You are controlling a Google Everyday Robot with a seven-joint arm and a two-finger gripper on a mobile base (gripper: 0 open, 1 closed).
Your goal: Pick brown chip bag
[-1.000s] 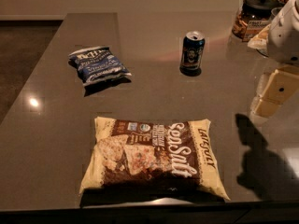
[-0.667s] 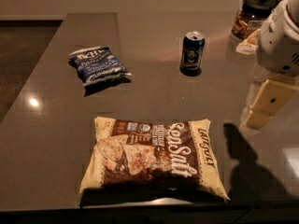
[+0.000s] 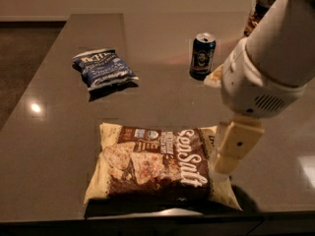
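The brown chip bag [image 3: 157,163] lies flat near the front edge of the dark counter [image 3: 59,146]. It is cream-yellow and dark brown with white "Sea Salt" script and pictured chips. My gripper [image 3: 229,154] hangs from the white arm at the right, over the bag's right end. Its cream finger [image 3: 235,147] points down and its tip is at or above the bag; I cannot tell whether it touches.
A smaller blue-and-white chip bag [image 3: 103,69] lies at the back left. A dark blue can [image 3: 202,55] stands upright at the back middle. A dark jar [image 3: 258,14] stands at the back right, partly hidden by the arm. The counter's front edge runs just below the brown bag.
The arm has swung left and down from the right edge, so the gripper is now over the brown bag's right end. The objects on the counter have not moved.
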